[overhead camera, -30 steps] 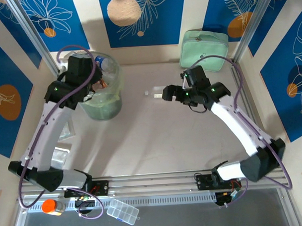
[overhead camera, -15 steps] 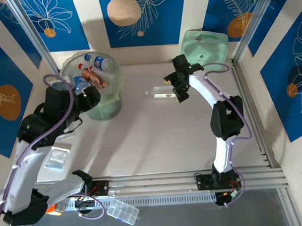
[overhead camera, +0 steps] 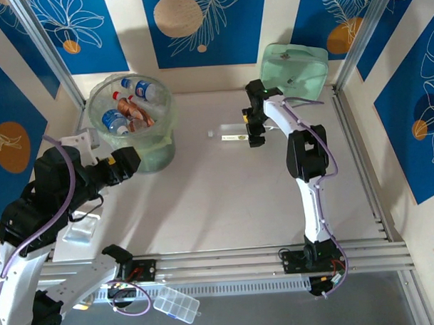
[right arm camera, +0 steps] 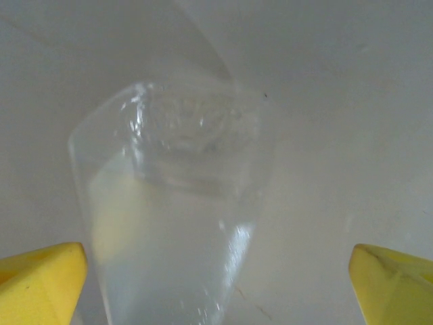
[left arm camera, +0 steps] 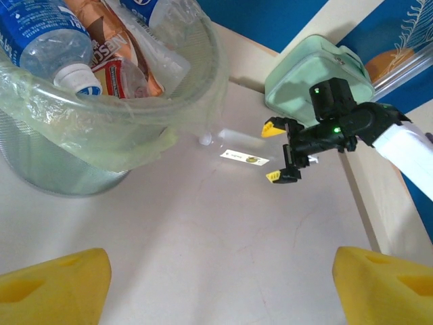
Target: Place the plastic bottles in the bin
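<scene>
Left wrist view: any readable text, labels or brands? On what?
"NES", rest hidden: on the brown-and-red labelled bottle in the round translucent bin.
Blue label on the clear plastic bottle in the bin: blurred, unreadable.
White label on the clear bottle lying outside the bin: too small to read.

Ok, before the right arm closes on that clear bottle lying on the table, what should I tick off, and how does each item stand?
1. Right end effector open: ok, fingers wide apart.
2. Clear bottle between its fingers: ok, lying flat, off-centre in the right wrist view, not yet gripped.
3. Left end effector open and empty: ok.
4. Left arm apart from the bin: ok.
5. Bin upright: ok. Room above the bottles inside: cannot tell.
6. Table between bottle and bin bare: ok.
</scene>
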Action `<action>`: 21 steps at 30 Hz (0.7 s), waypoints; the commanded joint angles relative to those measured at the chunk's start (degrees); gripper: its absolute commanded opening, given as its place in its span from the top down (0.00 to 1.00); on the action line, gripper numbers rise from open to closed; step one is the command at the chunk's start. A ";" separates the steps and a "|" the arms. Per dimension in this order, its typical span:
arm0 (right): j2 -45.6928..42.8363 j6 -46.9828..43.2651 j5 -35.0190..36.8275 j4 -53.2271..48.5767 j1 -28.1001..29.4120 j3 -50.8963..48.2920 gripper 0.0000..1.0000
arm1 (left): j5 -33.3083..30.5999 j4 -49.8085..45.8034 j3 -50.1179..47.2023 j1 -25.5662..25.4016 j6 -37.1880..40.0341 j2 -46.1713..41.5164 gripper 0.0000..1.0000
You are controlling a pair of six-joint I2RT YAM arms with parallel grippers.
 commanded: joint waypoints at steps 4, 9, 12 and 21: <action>3.86 2.09 -0.49 0.44 -0.43 2.48 0.07 | 1.92 -1.42 0.66 -0.30 2.81 -0.12 0.15; 3.86 0.70 -0.84 3.42 0.21 1.43 0.22 | 0.58 -4.22 1.86 -0.30 4.06 -0.11 0.16; 3.53 -0.17 -1.60 3.82 0.15 1.17 0.35 | 0.20 -5.26 2.01 -0.29 4.21 -0.11 0.16; -2.56 -8.28 -2.67 4.36 -0.36 -1.17 0.45 | 0.58 -6.62 3.47 -0.25 9.42 1.67 0.12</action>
